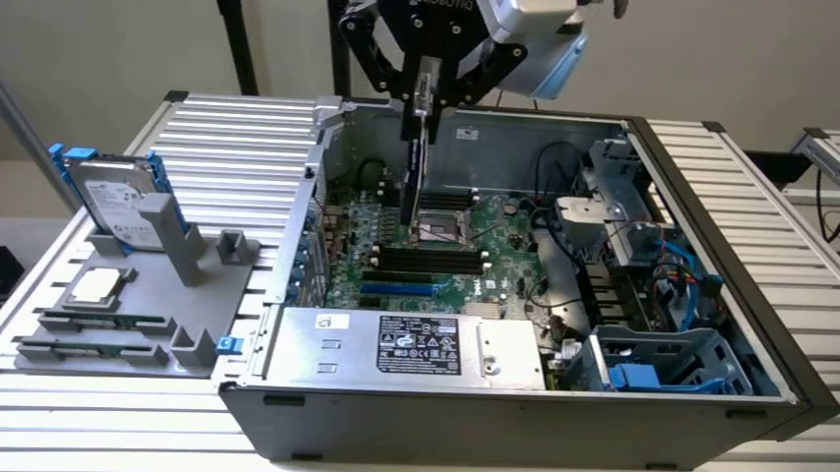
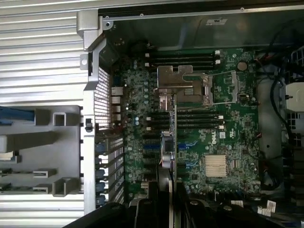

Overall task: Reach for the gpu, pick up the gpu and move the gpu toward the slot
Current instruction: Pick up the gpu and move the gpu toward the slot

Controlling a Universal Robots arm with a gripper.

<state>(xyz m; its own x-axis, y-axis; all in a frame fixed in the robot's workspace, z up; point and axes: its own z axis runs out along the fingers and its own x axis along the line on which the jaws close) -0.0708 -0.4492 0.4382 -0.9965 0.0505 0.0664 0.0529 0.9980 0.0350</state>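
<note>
Green gpu [image 1: 415, 147] is held edge-down, clamped betw the gripper [image 1: 423, 93] fingers, hanging below them over the motherboard [image 1: 453, 251], prob for slot alignment.

Your arm's end effector [image 1: 427, 93] is a black unit built from angular linkage bars that fork into open triangular frames, with part of a white printed wordmark running along its upper body. Behind it you see a silver-grey wrist housing with a pale blue rounded cap. From the wrist view, your end effector [image 2: 172, 202] reads as dark, glossy, rounded black shapes flanking a narrow central channel.
</note>
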